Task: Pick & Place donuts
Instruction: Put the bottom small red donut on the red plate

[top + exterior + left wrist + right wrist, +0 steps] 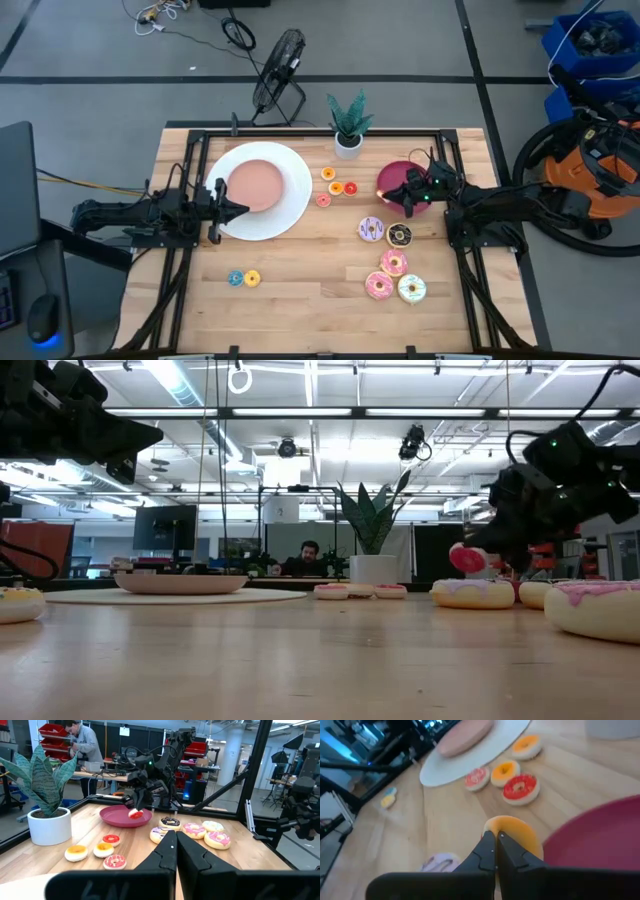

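My right gripper is shut on a small red-frosted donut and hovers above the left rim of the magenta dish. Four small donuts, two orange, one red and one pink, lie flat on the table left of the dish. Several larger frosted donuts lie flat nearer the table's front. A tiny blue donut and a tiny yellow one lie front left. My left gripper is shut and holds nothing, above the left part of the big white plate. My right gripper pinches the small donut by its rim between its two fingers, which slant down from the table's right side. The donut hangs below the fingertips, lifted clear of the table, with its tan underside facing the wrist camera.
A salmon disc sits on the white plate. A potted plant stands at the far edge, and a fan stands beyond it. A black frame borders the table. Bare wood lies at the middle front.
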